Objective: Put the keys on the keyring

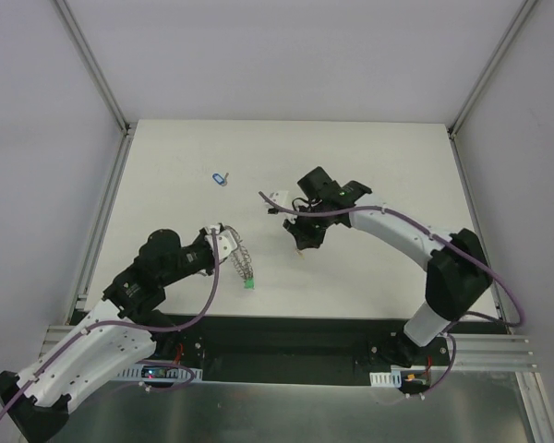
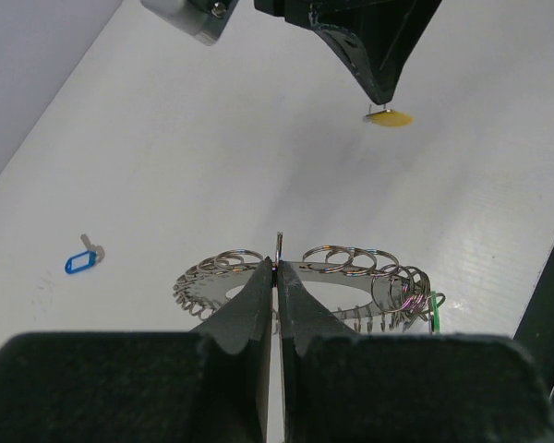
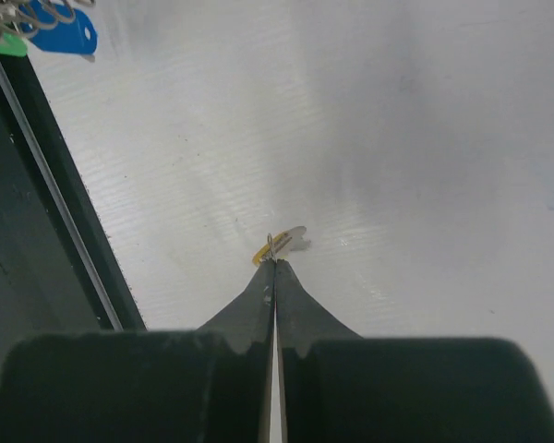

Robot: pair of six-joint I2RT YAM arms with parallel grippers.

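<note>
Bright, even light from above leaves faint soft shadows on the white table (image 1: 379,166), sharp overhead, while both wrist views blur in the dark near foreground

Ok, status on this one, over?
Left gripper shut on keyring rim. Right gripper shut on yellow key, apart from ring. Blue key loose on table. Nothing between grippers.
</note>
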